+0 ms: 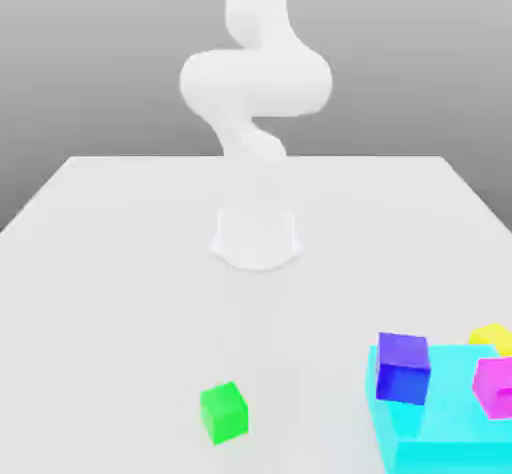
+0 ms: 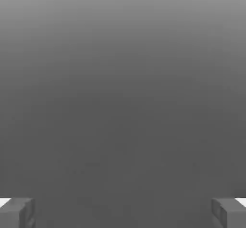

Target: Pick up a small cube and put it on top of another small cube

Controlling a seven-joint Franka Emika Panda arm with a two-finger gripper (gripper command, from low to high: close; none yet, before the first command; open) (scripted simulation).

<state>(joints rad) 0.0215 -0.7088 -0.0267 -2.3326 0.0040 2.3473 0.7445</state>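
end effector (image 2: 123, 212) gapes empty; green cube (image 1: 224, 412) on table.

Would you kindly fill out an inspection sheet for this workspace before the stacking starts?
Surface: white table, flat.
Job's things: green cube alone on the table toward the near edge; blue-violet cube on a cyan block.
Clutter: magenta cube and yellow cube, also at the cyan block.
Claw: claw open, nothing between its fingers.
Cables: nothing seen.
Surroundings: white arm rising from its base at mid-table; plain grey backdrop.
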